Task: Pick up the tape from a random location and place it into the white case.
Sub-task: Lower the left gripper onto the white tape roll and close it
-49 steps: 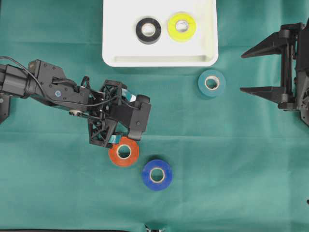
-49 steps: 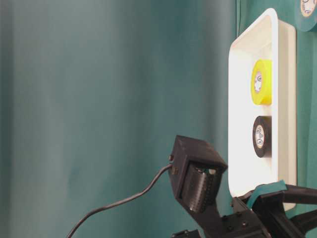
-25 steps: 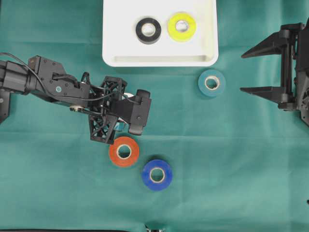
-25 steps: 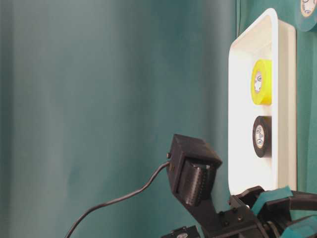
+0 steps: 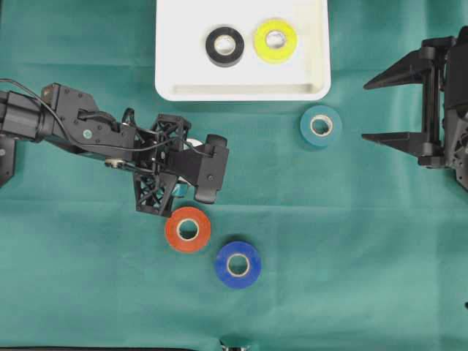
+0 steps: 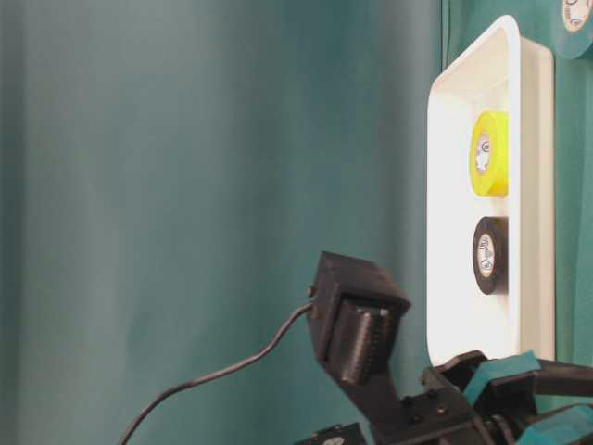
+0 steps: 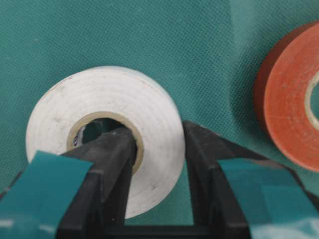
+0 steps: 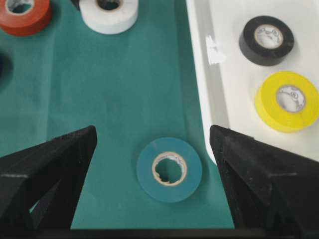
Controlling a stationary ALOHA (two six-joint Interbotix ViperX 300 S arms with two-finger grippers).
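Note:
A white tape roll [image 7: 99,99] lies flat on the green cloth. My left gripper [image 7: 158,137] is shut on its wall, one finger inside the core and the other outside. From overhead, my left gripper [image 5: 186,172] covers that roll, below the lower left corner of the white case [image 5: 241,91]. Inside the case lie a black roll [image 5: 224,46] and a yellow roll [image 5: 275,40]. At the right edge my right gripper [image 5: 380,106] stands open and empty, with a teal roll [image 8: 169,169] on the cloth between its fingers and further out.
An orange roll [image 5: 187,229] lies just below my left gripper, with a blue roll [image 5: 238,264] to its lower right. The teal roll [image 5: 320,126] sits by the case's lower right corner. The table-level view is turned sideways; the case [image 6: 463,83] lies flat.
My left gripper's jaws have closed on the white roll's wall, and the wrist has shifted slightly away from the orange roll. The right arm has barely moved.

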